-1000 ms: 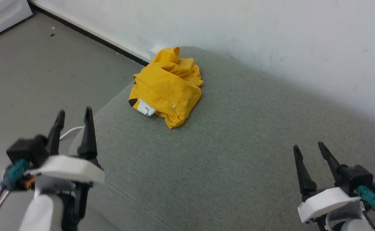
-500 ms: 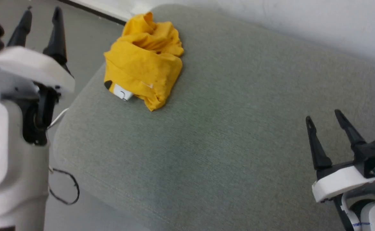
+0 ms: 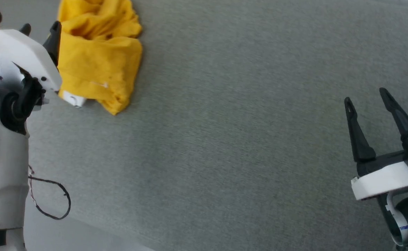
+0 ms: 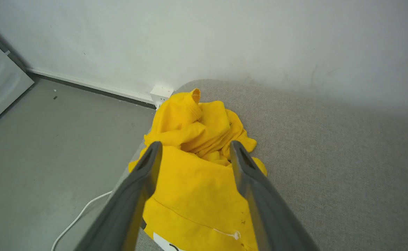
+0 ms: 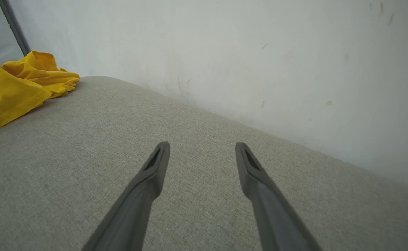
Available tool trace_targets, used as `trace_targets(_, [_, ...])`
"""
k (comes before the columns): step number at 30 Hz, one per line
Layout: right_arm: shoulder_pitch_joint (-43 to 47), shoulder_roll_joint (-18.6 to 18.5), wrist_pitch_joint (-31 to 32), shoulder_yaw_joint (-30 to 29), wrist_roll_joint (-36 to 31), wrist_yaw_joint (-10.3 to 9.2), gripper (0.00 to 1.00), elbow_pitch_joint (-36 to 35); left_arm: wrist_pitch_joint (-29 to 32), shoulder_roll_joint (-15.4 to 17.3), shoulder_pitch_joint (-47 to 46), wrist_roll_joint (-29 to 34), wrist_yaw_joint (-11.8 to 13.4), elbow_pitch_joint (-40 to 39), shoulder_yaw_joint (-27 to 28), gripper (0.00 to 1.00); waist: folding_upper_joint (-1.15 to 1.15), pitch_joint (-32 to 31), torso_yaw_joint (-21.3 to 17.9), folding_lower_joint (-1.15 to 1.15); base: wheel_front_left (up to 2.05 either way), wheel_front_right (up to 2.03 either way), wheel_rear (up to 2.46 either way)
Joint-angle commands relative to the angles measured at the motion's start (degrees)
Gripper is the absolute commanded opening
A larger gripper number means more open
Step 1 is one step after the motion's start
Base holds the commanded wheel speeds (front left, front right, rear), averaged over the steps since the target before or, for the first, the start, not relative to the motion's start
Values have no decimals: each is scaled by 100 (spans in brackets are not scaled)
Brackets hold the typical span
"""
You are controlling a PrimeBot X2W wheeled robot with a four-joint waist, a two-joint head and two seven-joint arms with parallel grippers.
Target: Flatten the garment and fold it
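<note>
Left end effector (image 4: pixel 195 144): spread, empty | right end effector (image 3: pixel 366 96): spread, empty | T-shirt (image 3: pixel 99 59): 1, crumpled on cushion (image 3: pixel 224 139) | white patch (image 3: pixel 73 99): 1, mark illegible

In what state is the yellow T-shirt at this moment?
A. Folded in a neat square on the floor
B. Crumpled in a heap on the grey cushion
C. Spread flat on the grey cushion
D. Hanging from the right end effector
B: the yellow T-shirt lies bunched and deeply wrinkled near a corner of the grey cushion, and the right end effector is open and far from it.
</note>
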Motion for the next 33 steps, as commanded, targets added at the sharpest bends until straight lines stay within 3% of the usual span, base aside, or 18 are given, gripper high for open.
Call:
trace_targets(1, [-102, -35, 20, -41, 43, -11, 100, -53, 41, 27, -100, -31, -29, 64, -20, 100, 0, 512, -494, -1, 0, 0, 0])
trace_targets(13, [-264, -105, 24, -122, 156, -11, 100, -147, 856, 151, -151, -121, 85, 724, -154, 100, 0, 1051, -826, -1, 0, 0, 0])
trace_targets(14, [-286, -103, 22, -112, 158, -11, 100, -145, 844, 182, -147, -95, 81, 766, -170, 44, 0, 1076, -839, -1, 0, 0, 0])
trace_targets(15, [-306, -101, 20, -106, 159, -11, 100, -141, 817, 201, -141, -71, 74, 800, -188, 0, 0, 1095, -850, -1, 0, 0, 0])
trace_targets(25, [-386, -48, -71, -121, 194, -11, 100, 45, 291, 353, -197, 111, 199, 1021, -177, 0, 0, 903, -876, -1, 0, 0, 0])
trace_targets(33, [-364, 215, -312, -12, 231, -11, 100, 443, 160, 782, -347, 346, 42, 873, -298, 0, 0, 289, -926, -1, 0, 0, 0])
